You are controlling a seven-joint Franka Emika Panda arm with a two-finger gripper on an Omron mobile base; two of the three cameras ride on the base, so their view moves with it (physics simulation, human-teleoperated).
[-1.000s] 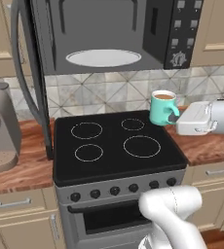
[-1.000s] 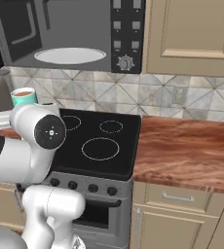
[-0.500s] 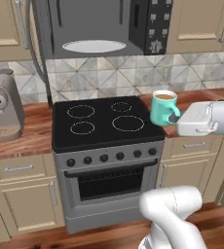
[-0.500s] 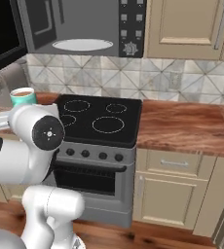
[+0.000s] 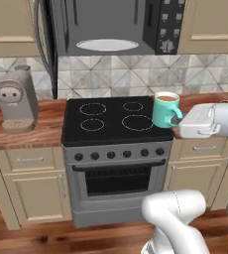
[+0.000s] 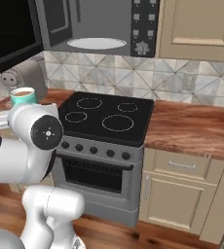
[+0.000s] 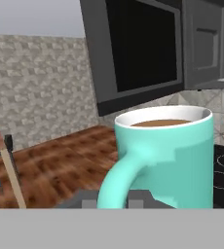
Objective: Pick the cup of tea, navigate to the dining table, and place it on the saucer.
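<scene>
because it is a small glossy teal-green mug with a side handle and brown tea almost to the rim, the cup of tea (image 5: pixel 165 110) looks stiff, smooth-walled and likely slippery, light in itself but easy to spill, so i judge it wants to be kept upright and moved without jerks. it sits upright just ahead of the two-finger gripper (image 5: pixel 177 120), lifted clear of the stove, with its handle (image 7: pixel 120 181) turned back toward the fingers. in the hand view the handle loop runs down to the dark fingertips, and the jaws stand narrow, pinched on the cup at the handle side; the exact contact point is hidden behind the handle. that handle side seems the sensible hold, since the round glazed wall offers the pads little to bite on. a grip there carries the cup's weight out in front of the fingers, so it could tip or swing if the hand rolls.

below and beyond the fingertips lies the black glass cooktop (image 5: pixel 112 118) of the grey oven, with the reddish-brown wooden countertop (image 6: pixel 194 129) to either side. above it hangs the dark microwave holding a white round plate (image 5: pixel 107 45). a grey coffee machine (image 5: pixel 19 98) stands on the counter, well apart from the cup.
</scene>
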